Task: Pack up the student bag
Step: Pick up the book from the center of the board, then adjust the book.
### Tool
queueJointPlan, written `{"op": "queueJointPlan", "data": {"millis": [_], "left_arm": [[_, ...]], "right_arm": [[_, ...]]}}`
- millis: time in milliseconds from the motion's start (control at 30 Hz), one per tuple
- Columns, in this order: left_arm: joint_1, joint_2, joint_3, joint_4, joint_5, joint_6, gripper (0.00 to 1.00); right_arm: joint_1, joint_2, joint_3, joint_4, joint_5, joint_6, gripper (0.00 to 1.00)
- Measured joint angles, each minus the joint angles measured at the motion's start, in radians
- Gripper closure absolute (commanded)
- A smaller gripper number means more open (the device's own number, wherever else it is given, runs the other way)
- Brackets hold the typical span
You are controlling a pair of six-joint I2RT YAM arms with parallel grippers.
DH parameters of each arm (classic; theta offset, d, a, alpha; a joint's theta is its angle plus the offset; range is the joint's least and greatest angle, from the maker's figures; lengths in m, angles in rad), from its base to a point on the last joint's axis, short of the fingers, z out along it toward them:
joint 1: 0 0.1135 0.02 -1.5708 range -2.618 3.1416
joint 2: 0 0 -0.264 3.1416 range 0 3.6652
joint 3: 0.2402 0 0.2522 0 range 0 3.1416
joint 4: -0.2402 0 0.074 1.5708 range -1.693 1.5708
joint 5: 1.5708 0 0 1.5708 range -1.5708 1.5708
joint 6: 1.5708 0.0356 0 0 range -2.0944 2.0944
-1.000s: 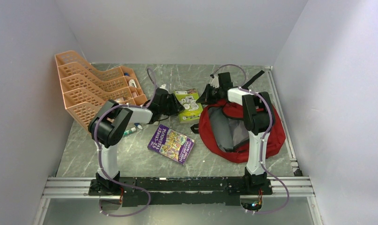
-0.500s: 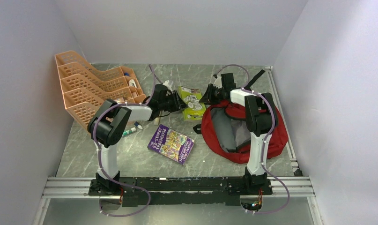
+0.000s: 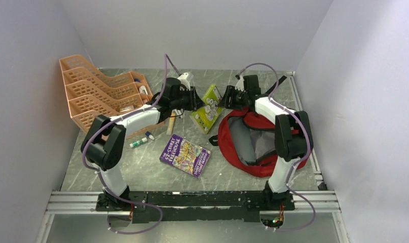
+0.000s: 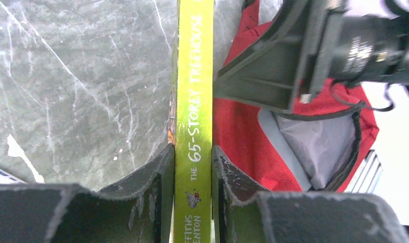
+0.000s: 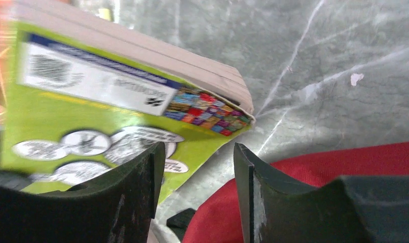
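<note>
The student bag (image 3: 253, 144) is a red backpack lying open at the right, its grey lining (image 4: 319, 144) showing. A green book (image 3: 208, 105) is lifted and tilted on edge just left of the bag's mouth. My left gripper (image 3: 194, 98) is shut on the book's spine (image 4: 194, 101), one finger on each cover. In the right wrist view the green book (image 5: 90, 101) fills the upper left. My right gripper (image 3: 227, 97) hovers at the bag's far rim (image 5: 319, 162), open with nothing between its fingers (image 5: 141, 172).
A purple book (image 3: 185, 155) lies flat in front of the left arm. An orange tray rack (image 3: 96, 96) stands at the back left, with markers (image 3: 140, 142) and a pale stick (image 3: 170, 124) on the table near it. Walls close in on three sides.
My left gripper has closed on the green book and raised it onto its edge. My right gripper has gone from shut to open at the bag's rim.
</note>
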Motion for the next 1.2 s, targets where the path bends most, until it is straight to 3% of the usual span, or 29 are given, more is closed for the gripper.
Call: {"op": "queueJointPlan", "data": {"millis": [400, 567, 767, 1000, 1200], "left_arm": [[-0.003, -0.041, 0.099, -0.282, -0.001, 0.285, 0.95], [-0.003, -0.124, 0.111, -0.378, 0.001, 0.401, 0.95], [-0.003, -0.242, 0.115, -0.454, 0.032, 0.551, 0.95], [-0.003, -0.361, 0.115, -0.557, 0.162, 0.712, 0.95], [-0.004, -0.451, 0.108, -0.623, 0.265, 0.821, 0.95]], "right_arm": [[0.001, -0.346, -0.251, 0.286, -0.011, -0.051, 0.38], [0.003, -0.462, -0.469, 0.615, -0.098, -0.116, 0.38], [0.044, -0.550, -0.615, 0.873, -0.199, -0.251, 0.37], [0.095, -0.665, -0.627, 0.969, -0.330, -0.456, 0.31], [0.099, -0.700, -0.598, 0.873, -0.419, -0.563, 0.29]]}}
